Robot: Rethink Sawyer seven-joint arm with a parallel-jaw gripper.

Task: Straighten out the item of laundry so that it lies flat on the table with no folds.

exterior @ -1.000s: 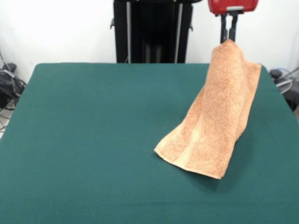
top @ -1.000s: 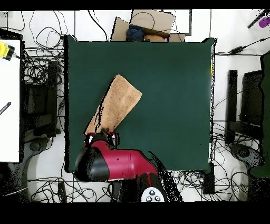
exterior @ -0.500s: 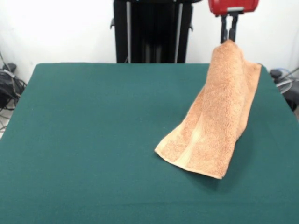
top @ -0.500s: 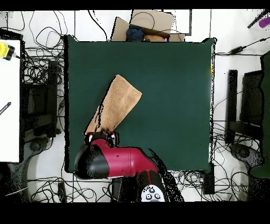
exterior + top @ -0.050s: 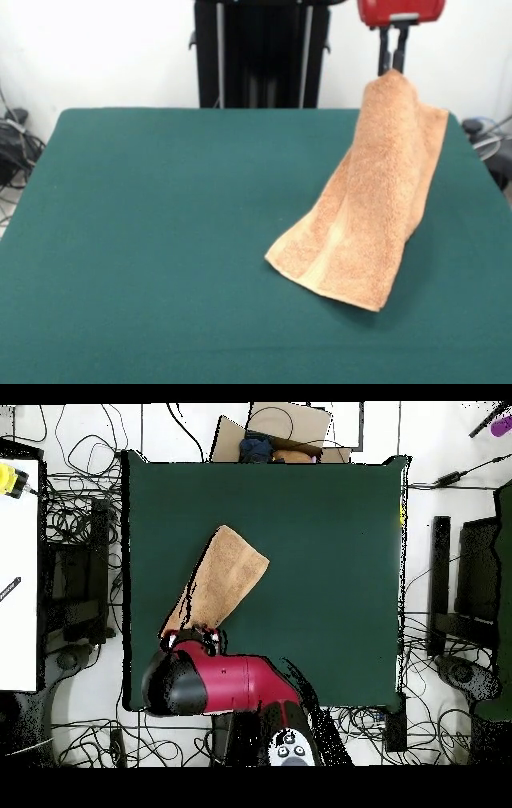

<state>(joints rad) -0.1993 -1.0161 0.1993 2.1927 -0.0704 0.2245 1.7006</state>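
Green table [image 5: 160, 240]; gripper [image 5: 392, 67] clamps towel [image 5: 368, 208] corner aloft (lower edge resting).

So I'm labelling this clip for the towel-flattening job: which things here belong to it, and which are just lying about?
Part of the job:
- towel, one end lifted, the other on the table
- table
- gripper, shut on the towel's top

Lying about:
- cardboard box past the table's far edge in the overhead view
- cables on the floor
- yellow object on the white side surface
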